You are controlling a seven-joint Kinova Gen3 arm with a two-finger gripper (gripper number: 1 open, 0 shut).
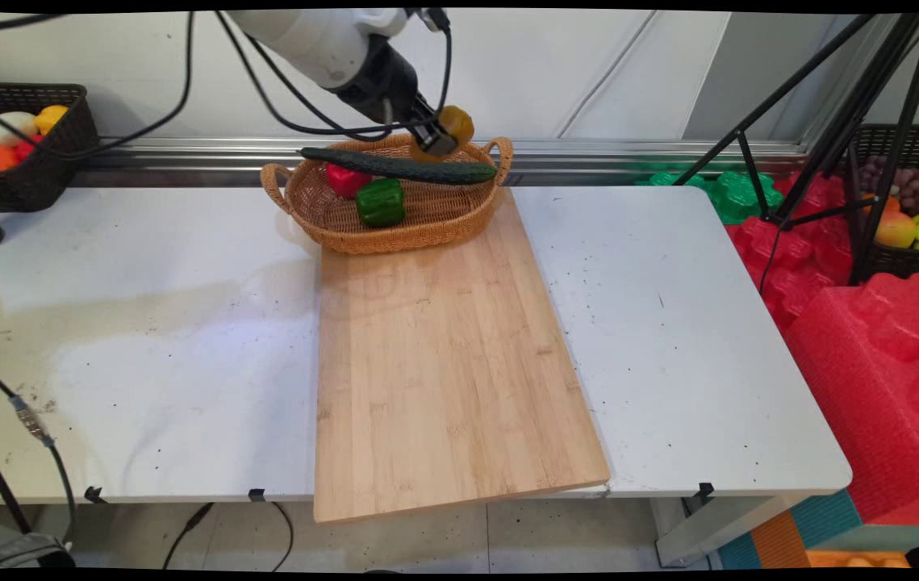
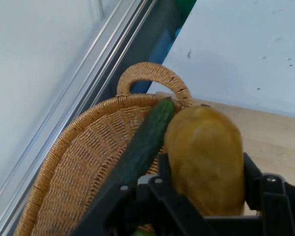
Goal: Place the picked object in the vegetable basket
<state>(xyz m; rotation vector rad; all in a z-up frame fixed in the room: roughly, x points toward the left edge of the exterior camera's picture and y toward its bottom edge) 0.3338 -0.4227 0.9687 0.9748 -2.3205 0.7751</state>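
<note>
Yellow pepper (image 2: 205, 160) sits clenched in our tool (image 1: 436, 139), held in the air over the far right part of the wicker basket (image 1: 427, 230). Below it we see a cucumber (image 1: 398, 167) lying across the basket, with a red pepper (image 1: 345, 179) and a green pepper (image 1: 381, 202) inside, on the surface (image 1: 144, 323).

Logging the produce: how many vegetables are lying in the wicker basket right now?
3: a cucumber across the rim, a red pepper and a green pepper inside. Others may be hidden.
</note>
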